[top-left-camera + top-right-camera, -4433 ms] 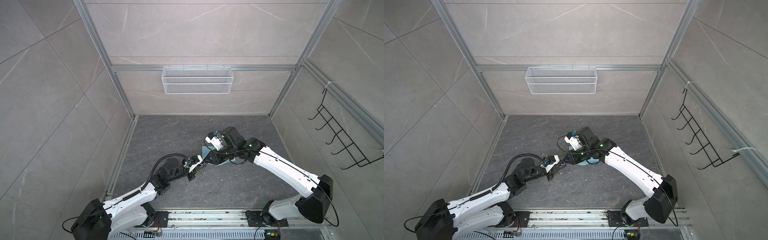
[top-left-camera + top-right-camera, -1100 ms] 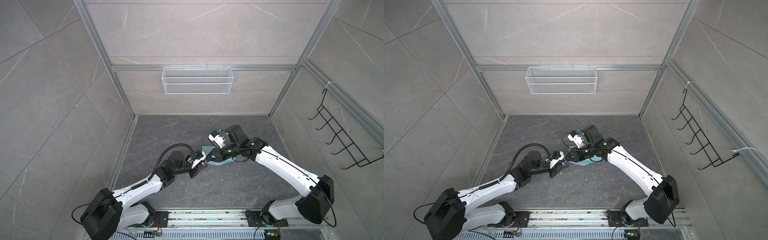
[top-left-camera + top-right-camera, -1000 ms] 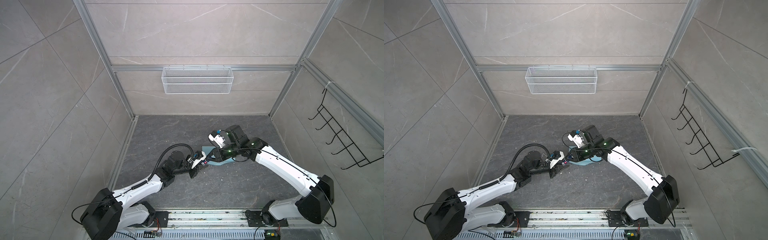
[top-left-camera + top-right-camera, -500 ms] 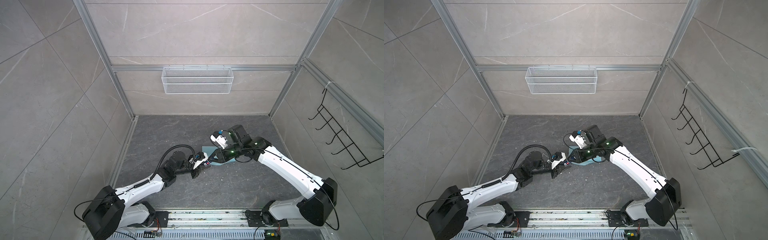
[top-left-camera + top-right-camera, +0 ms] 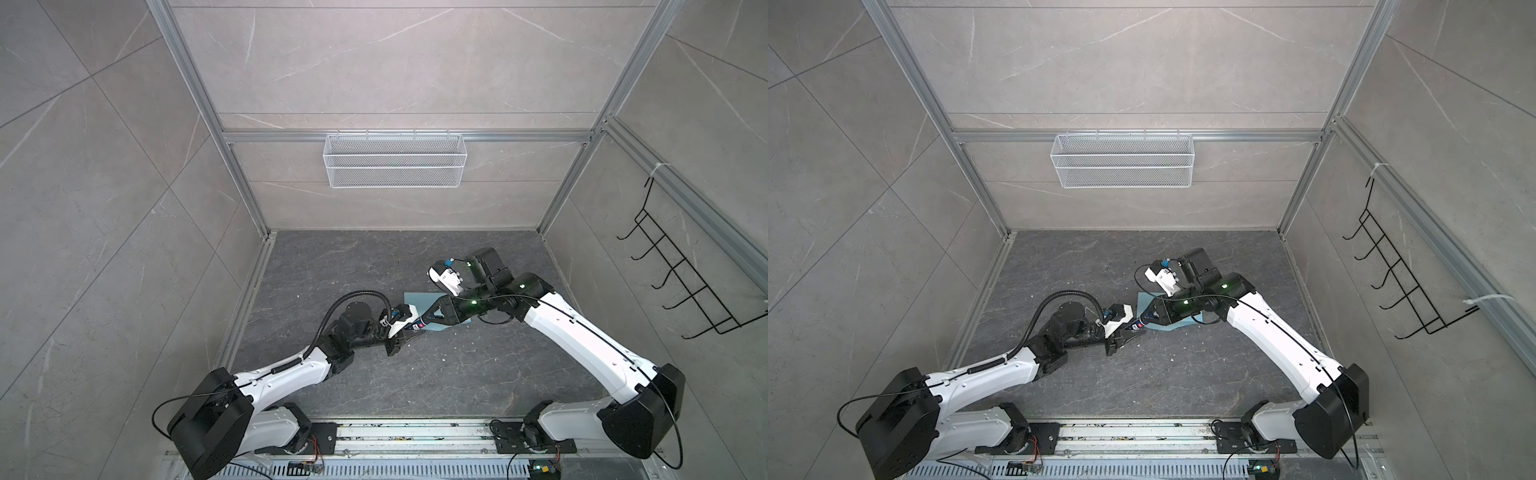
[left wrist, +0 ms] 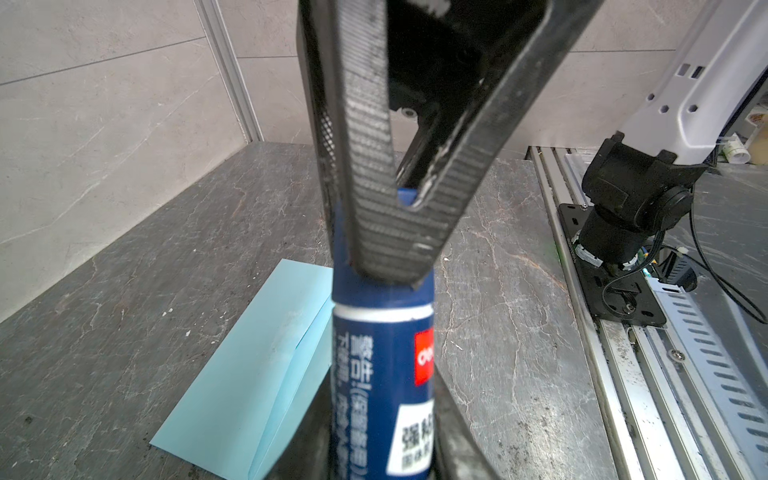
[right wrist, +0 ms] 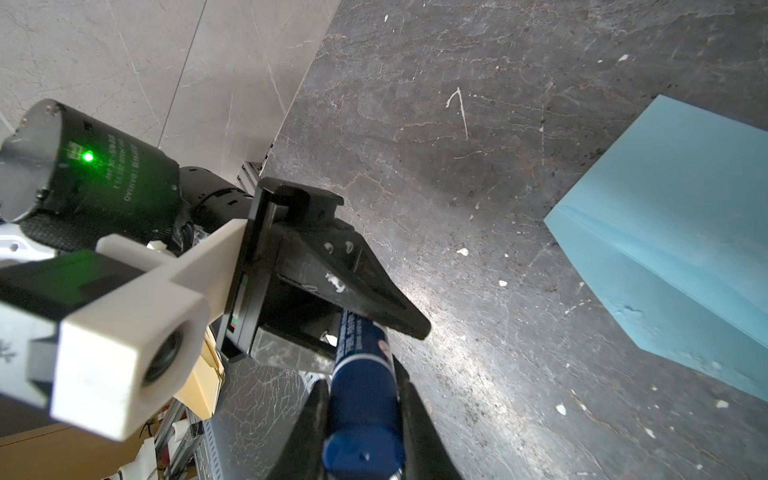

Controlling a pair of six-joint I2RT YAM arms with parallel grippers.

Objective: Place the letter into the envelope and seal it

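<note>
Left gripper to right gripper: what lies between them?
A dark blue cylindrical glue stick, clamped by the left gripper and right gripper; both wrist views show it.

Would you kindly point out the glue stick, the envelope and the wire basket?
glue stick [image 6: 374, 353], left wrist view, on its blue label.
envelope [image 6: 249, 374], left wrist view, on its light blue face.
wire basket [image 5: 395, 166], in a top view, on its front mesh.

The blue glue stick [image 6: 382, 365] carries white Chinese print and a red logo patch, partly cut off. The black motor housing [image 7: 112, 178] bears inverted lettering: DAMIAO.
</note>
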